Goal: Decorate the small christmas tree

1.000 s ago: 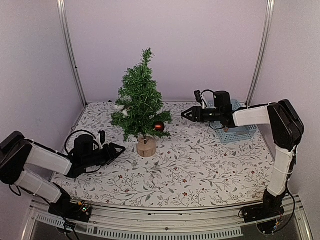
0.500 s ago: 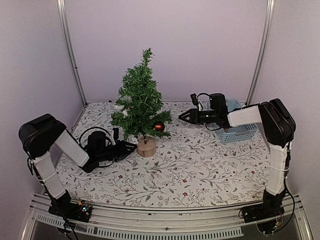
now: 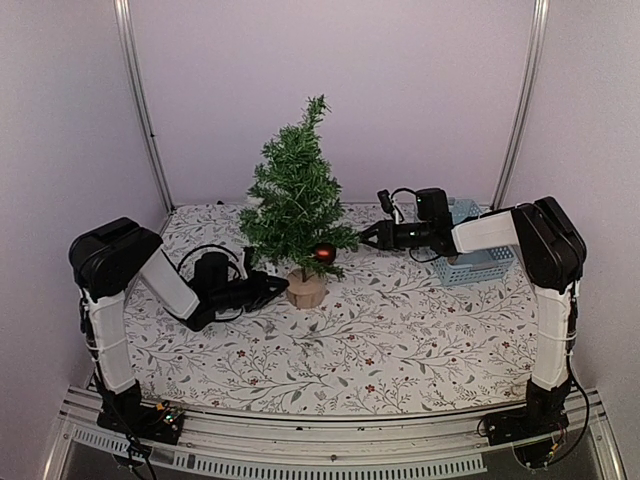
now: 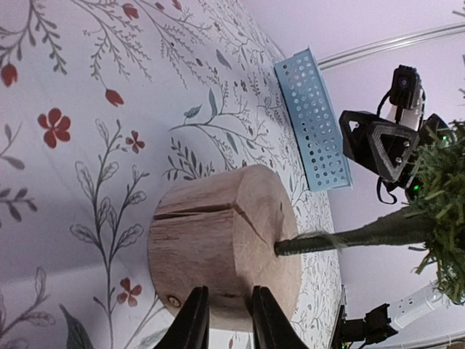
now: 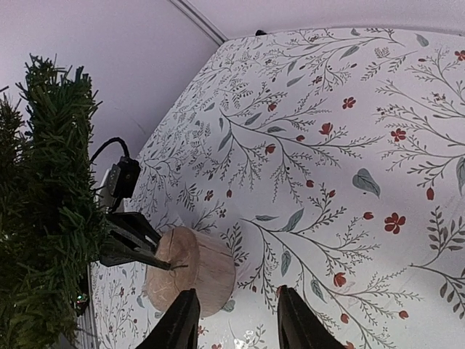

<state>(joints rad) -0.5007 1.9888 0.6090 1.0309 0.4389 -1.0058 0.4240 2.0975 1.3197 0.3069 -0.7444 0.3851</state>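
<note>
The small christmas tree stands mid-table, leaning right on its pale wooden stump. A red ball hangs on a low right branch. My left gripper lies low on the table, its tips against the stump's left side. In the left wrist view the fingers stand a narrow gap apart against the stump, with nothing between them. My right gripper hovers beside the tree's right branches, open and empty. In the right wrist view it looks down on the stump.
A light blue perforated basket sits at the back right behind the right gripper. A floral cloth covers the table. Metal posts and white walls close off the back and sides.
My left gripper slid right up to the stump and its jaws narrowed. The tree shifted right and now leans right. My right gripper edged left toward the branches, jaws narrower.
</note>
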